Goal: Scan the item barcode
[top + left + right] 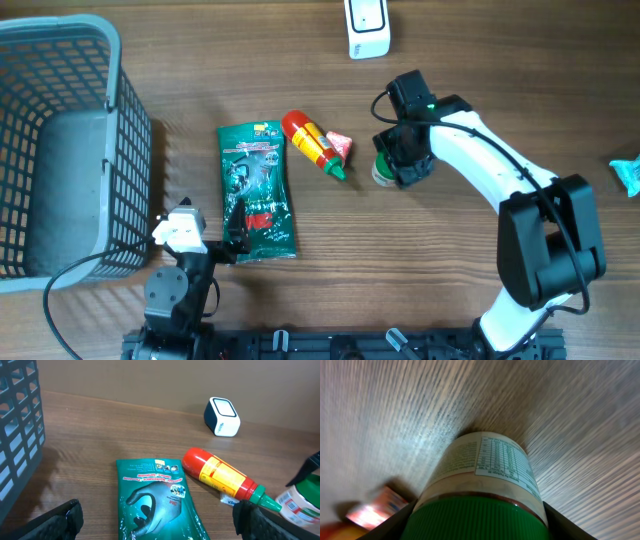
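Basket: grey mesh, far left on the desk.
Left hand: raised beside the basket, fingers spread wide, nothing between them.
Glove pack: green, lying flat just ahead of that hand.
Bottle: red with a green tip, on its side beside the pack.
Packet: small, red, right against the bottle.
Scanner: white, at the far edge, well apart from the rest.
Jar: green lid, white label, standing just right of the bottle's tip.
Right hand: down over the jar, fingers closed against the lid on both sides.
Teal pack: far right, cut off by the edge.
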Controlling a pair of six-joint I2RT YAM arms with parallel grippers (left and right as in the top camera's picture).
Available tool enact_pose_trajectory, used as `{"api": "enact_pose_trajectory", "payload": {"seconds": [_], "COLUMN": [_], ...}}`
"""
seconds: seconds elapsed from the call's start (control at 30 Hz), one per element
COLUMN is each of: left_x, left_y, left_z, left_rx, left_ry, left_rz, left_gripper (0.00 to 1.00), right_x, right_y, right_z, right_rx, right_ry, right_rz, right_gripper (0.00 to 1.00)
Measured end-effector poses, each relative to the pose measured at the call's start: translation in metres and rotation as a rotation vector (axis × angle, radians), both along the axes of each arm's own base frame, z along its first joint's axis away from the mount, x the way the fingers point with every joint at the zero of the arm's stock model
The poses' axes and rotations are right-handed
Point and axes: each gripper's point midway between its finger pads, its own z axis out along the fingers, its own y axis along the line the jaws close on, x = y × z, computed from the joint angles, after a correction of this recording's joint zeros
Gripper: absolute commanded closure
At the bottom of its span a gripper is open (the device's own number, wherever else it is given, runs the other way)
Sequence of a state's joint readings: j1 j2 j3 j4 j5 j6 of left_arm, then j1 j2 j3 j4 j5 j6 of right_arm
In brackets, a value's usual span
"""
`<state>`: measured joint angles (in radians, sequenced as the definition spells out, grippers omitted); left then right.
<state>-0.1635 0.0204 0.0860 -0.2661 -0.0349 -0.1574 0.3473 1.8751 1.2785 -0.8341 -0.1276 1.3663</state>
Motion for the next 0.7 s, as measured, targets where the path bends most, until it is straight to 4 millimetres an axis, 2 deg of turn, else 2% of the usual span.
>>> {"api": "enact_pose_trajectory", "payload": {"seconds": [0.03,0.13,0.23,0.27,0.3,0.33,0.43,0.53,0.63,0.67,0.7], "left_x": [0.0,0.0,0.0,0.0,0.0,0.0,0.0,0.0,0.0,0.0,0.0], "left_y": [0.0,0.0,0.0,0.0,0.0,0.0,0.0,0.0,0.0,0.0,0.0], "left_z": [0.0,0.0,0.0,0.0,0.0,0.0,0.0,0.0,0.0,0.0,0.0], "left_rx": [0.0,0.0,0.0,0.0,0.0,0.0,0.0,0.0,0.0,0.0,0.0], "left_ry": [0.0,0.0,0.0,0.0,0.0,0.0,0.0,0.0,0.0,0.0,0.0], "left_rz": [0.0,0.0,0.0,0.0,0.0,0.0,0.0,0.0,0.0,0.0,0.0], "left_gripper": [0.0,0.0,0.0,0.0,0.0,0.0,0.0,0.0,0.0,0.0,0.0], "right_x": [-0.001,-0.001,-0.008,-0.011,-0.014,-0.015,-0.028,-0.031,-0.03,-0.023,-0.02], "right_y": [-0.002,-0.01,-0.018,-0.02,-0.021,-0.022,-0.028,-0.029,-0.029,-0.027,-0.026], "right_z": [0.0,0.0,-0.001,-0.001,-0.001,-0.002,0.0,0.024,0.049,0.068,0.073], "right_rx": [-0.006,-0.035,-0.066,-0.071,-0.079,-0.083,-0.081,-0.071,-0.069,-0.075,-0.076], "right_ry": [-0.008,-0.055,-0.072,-0.073,-0.078,-0.078,-0.024,0.015,0.045,0.045,0.051], "right_rz": [0.081,0.425,0.753,0.844,0.947,0.984,1.078,1.09,0.99,0.842,0.745], "right_gripper": [0.35,0.21,0.18,0.14,0.03,0.0,0.0,0.0,0.0,0.0,0.0]}}
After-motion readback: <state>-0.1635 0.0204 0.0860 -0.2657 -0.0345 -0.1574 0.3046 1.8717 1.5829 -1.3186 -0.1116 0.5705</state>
